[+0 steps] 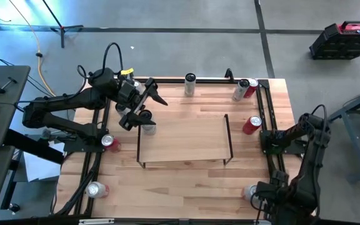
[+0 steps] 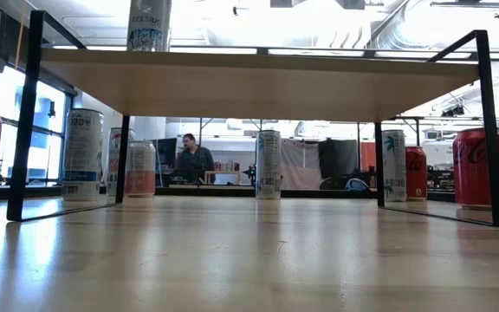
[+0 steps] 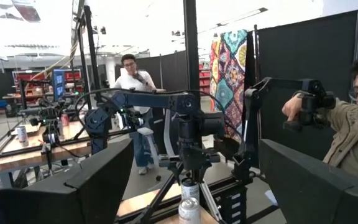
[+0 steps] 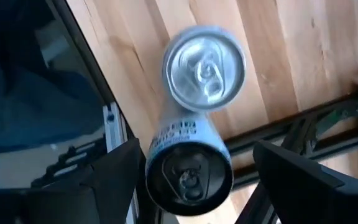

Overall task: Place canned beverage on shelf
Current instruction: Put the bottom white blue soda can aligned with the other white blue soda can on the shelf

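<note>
left gripper [image 1: 147, 99] jaws released above a can [image 1: 149, 128] at shelf [image 1: 183, 140] upper left. right gripper [image 4: 194, 180], lower right, half cut off, jaws wide around a can [image 4: 188, 171], contact unclear.

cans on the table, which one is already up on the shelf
The silver can at the shelf's corner under the left gripper; every other can stands on the tabletop.

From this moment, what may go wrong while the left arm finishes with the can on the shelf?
1. The tall can stands at the shelf's left edge; a nudge may tip it off.
2. The left gripper, fingers open, hangs right beside it and may clip it when pulling away.
3. The right gripper hovers open over a corner can.
</note>
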